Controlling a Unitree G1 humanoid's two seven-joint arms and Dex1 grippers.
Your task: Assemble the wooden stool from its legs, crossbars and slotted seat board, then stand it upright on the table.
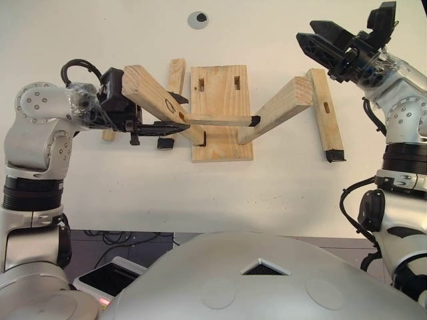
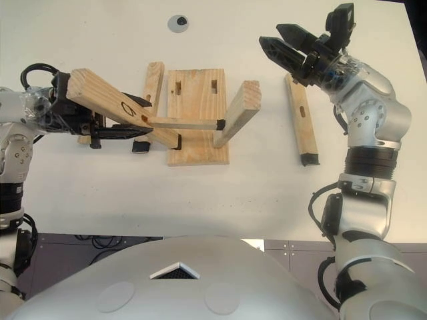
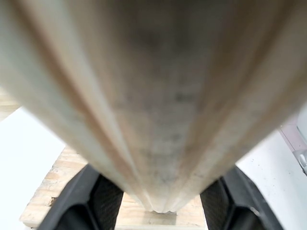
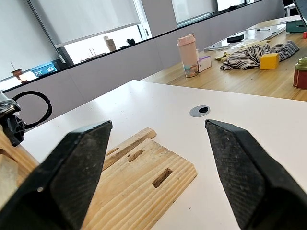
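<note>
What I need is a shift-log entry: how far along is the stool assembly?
Done: the held leg and a second leg look joined by one crossbar. In hand: the left gripper grips that frame above the flat seat board; the right gripper is open, empty. Left: two loose legs on the table, the seat fitting, standing it upright.

A blurred leg [image 3: 158, 105] hides most of the seat board [image 3: 45, 203].
</note>
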